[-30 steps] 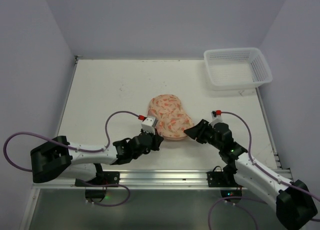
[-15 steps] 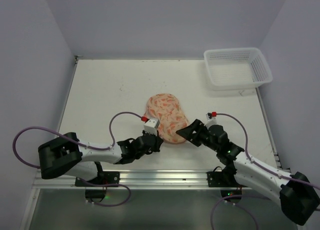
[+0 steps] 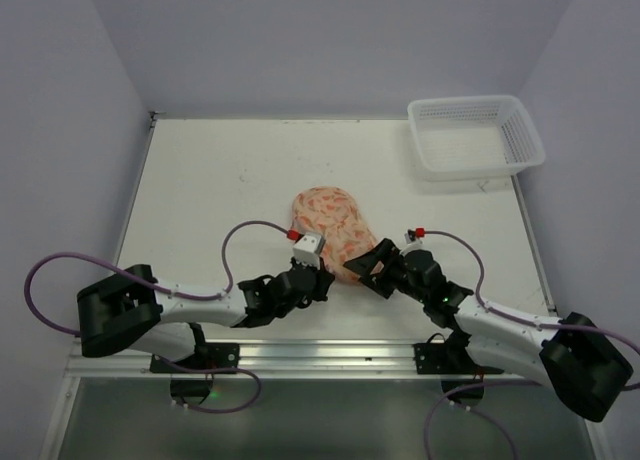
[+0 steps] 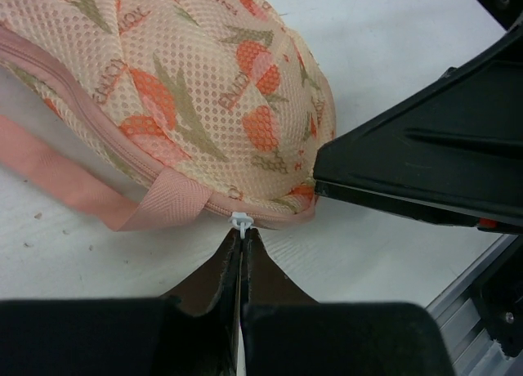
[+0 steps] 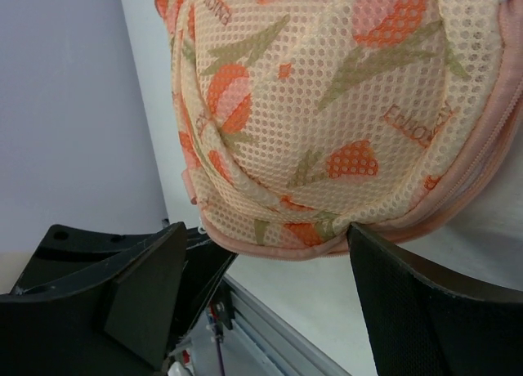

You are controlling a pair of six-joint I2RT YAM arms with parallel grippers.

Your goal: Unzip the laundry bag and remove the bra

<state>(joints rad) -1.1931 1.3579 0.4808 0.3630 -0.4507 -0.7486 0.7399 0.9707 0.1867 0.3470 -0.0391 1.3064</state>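
The laundry bag (image 3: pixel 335 225) is a peach mesh dome with orange print and pink zip trim, lying at the table's middle. My left gripper (image 3: pixel 322 280) is at its near edge. In the left wrist view the left gripper (image 4: pixel 242 233) is shut on the small white zip pull (image 4: pixel 240 221) at the bag's (image 4: pixel 188 90) seam. My right gripper (image 3: pixel 365 270) is open at the bag's near right end. In the right wrist view the right gripper (image 5: pixel 278 266) straddles the bag's (image 5: pixel 327 114) rim without closing on it. The bra is hidden.
A white lattice basket (image 3: pixel 475 135) stands at the far right corner. A pink strap (image 4: pixel 90 196) trails from the bag's seam onto the table. The metal rail (image 3: pixel 330 355) runs along the near edge. Walls close in the left, back and right.
My right gripper has moved left up to the bag's near end. My left gripper has shifted slightly right along the near seam. The bag has hardly moved.
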